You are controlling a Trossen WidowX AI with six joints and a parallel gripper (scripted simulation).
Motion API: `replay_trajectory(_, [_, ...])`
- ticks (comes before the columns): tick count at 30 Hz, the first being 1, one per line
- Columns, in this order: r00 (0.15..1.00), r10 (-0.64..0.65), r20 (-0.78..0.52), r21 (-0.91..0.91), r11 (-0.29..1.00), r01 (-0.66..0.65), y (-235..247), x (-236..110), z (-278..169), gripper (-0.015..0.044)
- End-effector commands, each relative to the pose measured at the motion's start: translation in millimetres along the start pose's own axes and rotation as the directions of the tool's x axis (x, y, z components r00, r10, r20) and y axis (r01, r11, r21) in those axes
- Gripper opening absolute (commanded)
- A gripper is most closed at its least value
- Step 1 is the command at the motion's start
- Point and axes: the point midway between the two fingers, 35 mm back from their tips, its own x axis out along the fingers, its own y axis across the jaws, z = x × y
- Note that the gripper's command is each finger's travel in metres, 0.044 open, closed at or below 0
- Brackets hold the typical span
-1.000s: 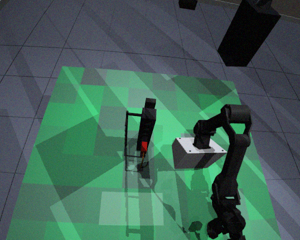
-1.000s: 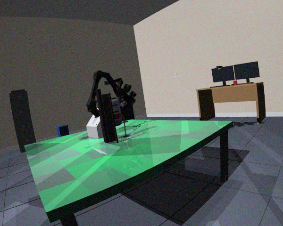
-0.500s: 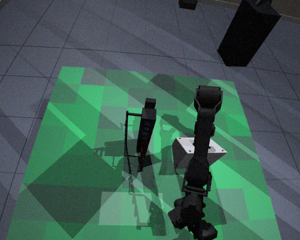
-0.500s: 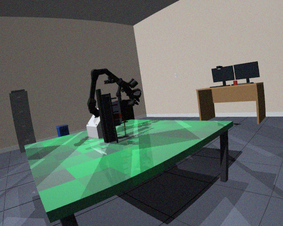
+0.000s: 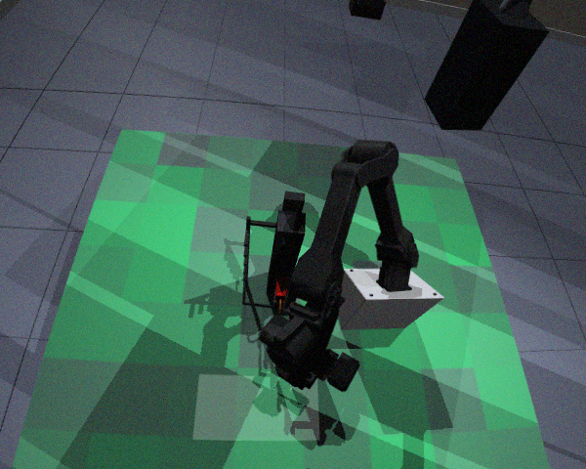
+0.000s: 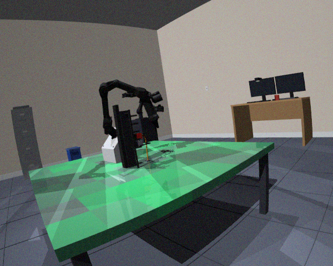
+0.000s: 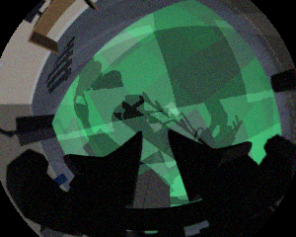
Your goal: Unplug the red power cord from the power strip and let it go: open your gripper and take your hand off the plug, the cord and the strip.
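The black power strip (image 5: 285,242) (image 6: 125,137) stands upright on the green table (image 5: 132,282) (image 6: 166,183). The red plug (image 5: 279,288) (image 6: 139,135) sits in its lower part. A thin orange cord (image 5: 281,304) (image 6: 146,150) hangs from the plug down to the table. My gripper (image 5: 318,375) (image 7: 155,133) hovers well above the table, to the side of the strip and clear of the plug. Its fingers stand partly apart. In the wrist view green table and a grey surface show between them. It touches neither plug, cord nor strip.
The arm's white base box (image 5: 384,308) (image 6: 110,151) stands close behind the strip. A thin black frame (image 5: 247,262) stands beside the strip. Off the table are a black cabinet (image 5: 480,70), a grey filing cabinet (image 6: 24,137), a blue box (image 6: 73,153) and a wooden desk (image 6: 272,111).
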Motion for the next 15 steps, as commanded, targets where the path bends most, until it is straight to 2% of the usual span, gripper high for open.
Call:
replay_trajectory(1, [0.985,-0.100,-0.142,-0.282,0.958,0.056,-62,-17,-39,0.0160])
replay_trajectory(6, [0.950,-0.163,-0.267,-0.512,0.859,0.004,-108,-33,-79,0.0160])
replay_trajectory(15, [0.948,-0.166,-0.273,-0.522,0.853,-0.001,-109,-34,-80,0.0160])
